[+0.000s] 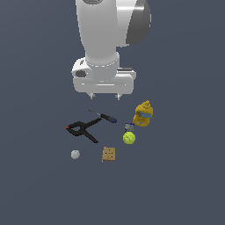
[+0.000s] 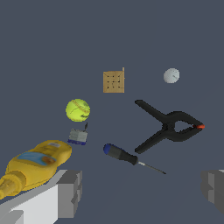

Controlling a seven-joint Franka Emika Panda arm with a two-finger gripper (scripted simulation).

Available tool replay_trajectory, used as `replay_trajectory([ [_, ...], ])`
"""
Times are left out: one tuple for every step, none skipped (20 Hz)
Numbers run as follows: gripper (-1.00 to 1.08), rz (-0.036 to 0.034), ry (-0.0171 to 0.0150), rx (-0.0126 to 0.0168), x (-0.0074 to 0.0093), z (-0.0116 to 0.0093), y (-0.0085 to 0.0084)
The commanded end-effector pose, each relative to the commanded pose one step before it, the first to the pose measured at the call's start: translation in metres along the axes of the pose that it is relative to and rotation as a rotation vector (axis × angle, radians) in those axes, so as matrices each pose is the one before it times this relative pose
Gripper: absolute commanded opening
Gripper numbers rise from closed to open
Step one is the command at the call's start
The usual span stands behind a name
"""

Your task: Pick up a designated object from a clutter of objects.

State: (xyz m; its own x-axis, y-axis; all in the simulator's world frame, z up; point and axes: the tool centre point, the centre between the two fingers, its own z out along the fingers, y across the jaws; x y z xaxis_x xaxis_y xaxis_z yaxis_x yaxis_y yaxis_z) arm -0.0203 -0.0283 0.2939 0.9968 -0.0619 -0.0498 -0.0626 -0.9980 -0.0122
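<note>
The designated object (image 1: 128, 127) (image 2: 78, 136) is a tiny grey metallic piece with a blue bit, lying between the tennis ball (image 1: 128, 138) (image 2: 78, 110) and the mustard bottle (image 1: 143, 114) (image 2: 33, 165). My gripper (image 1: 104, 95) (image 2: 142, 192) hangs open high above the clutter, nothing between its fingers (image 2: 70, 190). It stands over the screwdriver (image 1: 103, 117) (image 2: 127, 156), to the exterior view's left of the grey piece.
A black clamp (image 1: 83, 128) (image 2: 168, 127) with an orange tip lies at the exterior view's left. A pale ball (image 1: 75, 154) (image 2: 171, 75) and a tan dotted square (image 1: 109, 154) (image 2: 113, 81) lie nearest the exterior camera.
</note>
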Motion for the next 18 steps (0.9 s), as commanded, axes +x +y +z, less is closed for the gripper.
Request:
replay_trajectory([
  [1.0,0.0,0.0,0.0,0.0,0.0,0.00001],
  [1.0,0.00095,0.00021,0.00002,-0.00007,-0.00014,0.00048],
  [1.0,0.00253,0.00052,0.0001,-0.00017,-0.00038,0.00127],
  [1.0,0.00433,0.00089,0.00016,-0.00029,-0.00065,0.00218],
  [1.0,0.00601,0.00123,0.00023,-0.00041,-0.00091,0.00302],
  [1.0,0.00765,0.00157,0.00029,-0.00053,-0.00116,0.00386],
  [1.0,0.00924,0.00189,0.00036,-0.00065,-0.00143,0.00468],
  [1.0,0.00871,0.00178,0.00036,-0.00062,-0.00138,0.00444],
  [1.0,0.00686,0.0014,0.00029,-0.0005,-0.00113,0.00353],
  [1.0,0.0051,0.00104,0.00023,-0.00038,-0.00088,0.00266],
  [1.0,0.00331,0.00068,0.00017,-0.00026,-0.00062,0.00177],
  [1.0,0.00151,0.00031,0.00009,-0.00014,-0.00034,0.00085],
  [1.0,0.0,0.0,0.0,-0.00002,-0.00006,0.00005],
  [1.0,-0.00151,-0.00031,-0.00006,0.00013,0.00031,-0.00082],
  [1.0,-0.00116,-0.00024,-0.00019,0.00022,0.00068,-0.00102],
  [1.0,0.00064,0.00012,-0.00024,0.00027,0.00098,-0.00061],
  [1.0,0.0016,0.00032,-0.00045,0.00037,0.00141,-0.00064],
  [1.0,0.00171,0.00034,-0.00053,0.0005,0.00193,-0.00104],
])
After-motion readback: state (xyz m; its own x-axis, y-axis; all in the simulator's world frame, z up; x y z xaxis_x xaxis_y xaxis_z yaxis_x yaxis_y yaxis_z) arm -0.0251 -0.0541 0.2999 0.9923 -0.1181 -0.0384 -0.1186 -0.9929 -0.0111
